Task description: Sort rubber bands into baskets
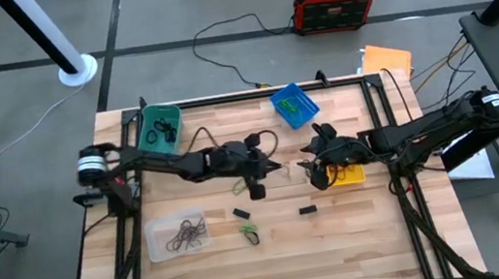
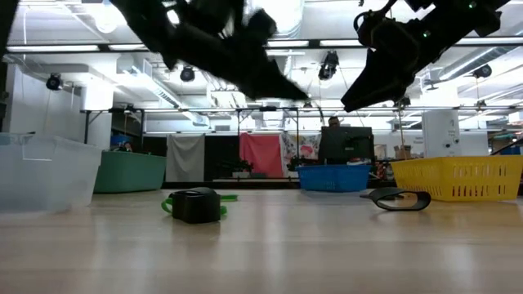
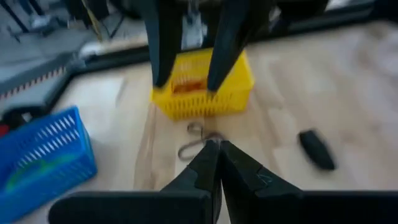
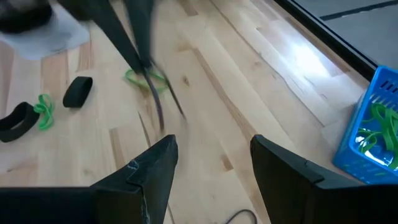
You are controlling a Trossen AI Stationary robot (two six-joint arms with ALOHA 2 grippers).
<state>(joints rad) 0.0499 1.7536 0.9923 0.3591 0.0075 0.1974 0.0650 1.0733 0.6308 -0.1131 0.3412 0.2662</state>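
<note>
Four baskets [image 1: 158, 125] are counted on the worktop [image 1: 362, 241], several rubber bands [image 1: 186, 233] lying in the clear one, while the left gripper [image 1: 280, 166] is pinched together and the right gripper [image 1: 310, 172] is held apart.

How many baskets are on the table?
4. The teal basket sits at the far left corner, the blue basket at the far middle, the yellow basket under the right arm, the clear basket near left.
</note>
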